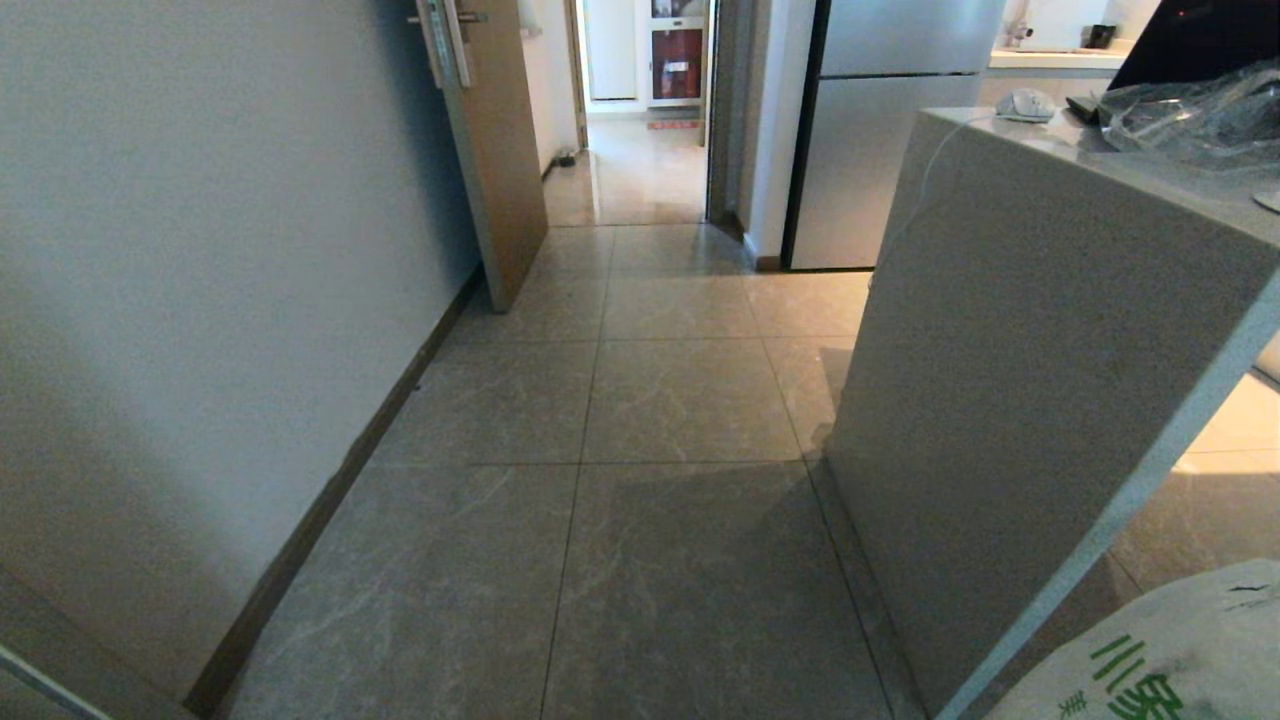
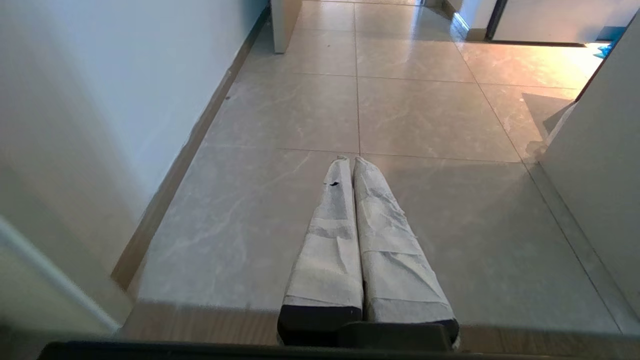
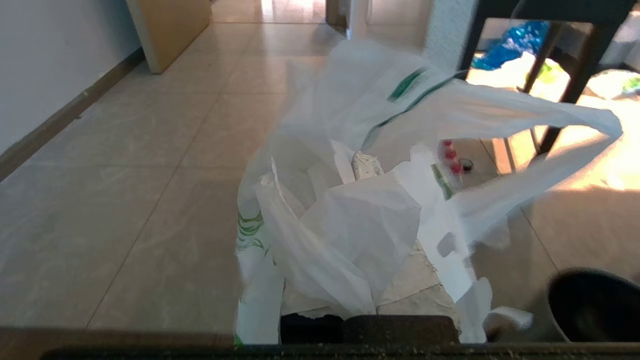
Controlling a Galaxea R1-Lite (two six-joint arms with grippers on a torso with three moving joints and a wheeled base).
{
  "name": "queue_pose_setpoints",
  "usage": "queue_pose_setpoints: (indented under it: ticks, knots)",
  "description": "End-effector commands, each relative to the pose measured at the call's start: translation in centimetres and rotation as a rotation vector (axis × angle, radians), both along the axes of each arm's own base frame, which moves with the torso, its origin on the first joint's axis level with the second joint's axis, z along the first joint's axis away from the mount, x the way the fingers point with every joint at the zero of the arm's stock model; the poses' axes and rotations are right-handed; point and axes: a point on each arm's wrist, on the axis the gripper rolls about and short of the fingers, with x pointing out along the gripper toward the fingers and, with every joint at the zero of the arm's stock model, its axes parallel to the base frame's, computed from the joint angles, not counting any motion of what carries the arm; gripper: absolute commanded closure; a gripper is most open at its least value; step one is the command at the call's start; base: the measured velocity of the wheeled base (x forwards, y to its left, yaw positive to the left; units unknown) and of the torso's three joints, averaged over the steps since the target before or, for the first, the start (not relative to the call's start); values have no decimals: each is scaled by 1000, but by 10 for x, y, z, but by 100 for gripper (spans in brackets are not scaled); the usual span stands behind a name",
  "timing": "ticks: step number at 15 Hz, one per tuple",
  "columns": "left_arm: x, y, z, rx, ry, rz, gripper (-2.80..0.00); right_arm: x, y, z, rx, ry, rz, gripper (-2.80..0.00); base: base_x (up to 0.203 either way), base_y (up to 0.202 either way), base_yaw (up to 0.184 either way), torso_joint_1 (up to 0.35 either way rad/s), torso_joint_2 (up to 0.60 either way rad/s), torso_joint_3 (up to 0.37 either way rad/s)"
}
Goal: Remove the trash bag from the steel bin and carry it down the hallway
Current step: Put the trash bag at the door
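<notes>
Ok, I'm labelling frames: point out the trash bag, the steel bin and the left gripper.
trash bag (image 3: pixel 360 220), right wrist view, crumpled white middle.
steel bin (image 3: pixel 590 305), right wrist view, dark inside.
left gripper (image 2: pixel 354 161), left wrist view, between the wrapped fingertips.

The thin, crinkly white plastic trash bag with green printed marks is out of the bin, bunched and billowing above the tiled floor, one loop handle stretched out sideways; a corner of it with green characters also shows low at the right of the head view. The small round steel bin, with its black rim and dark inside, stands on the floor just beside the bag. The hallway of large glossy beige-grey marbled tiles runs ahead between a white wall with a dark baseboard and a pale counter, towards a red cabinet at its far end.
</notes>
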Motion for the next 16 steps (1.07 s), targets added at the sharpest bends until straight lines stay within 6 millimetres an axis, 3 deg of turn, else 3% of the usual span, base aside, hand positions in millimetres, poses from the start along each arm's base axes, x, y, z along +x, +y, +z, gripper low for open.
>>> queue_pose_setpoints:
  ticks: [1, 16]
  knots:
    - [0, 0, 0, 0, 0, 0, 0, 3, 0, -11, 0, 40, 2, 0, 190, 0, 1, -1, 3, 2]
    - [0, 0, 0, -3, -1, 0, 0, 3, 0, -11, -1, 40, 0, 0, 190, 0, 2, 2, 2, 2]
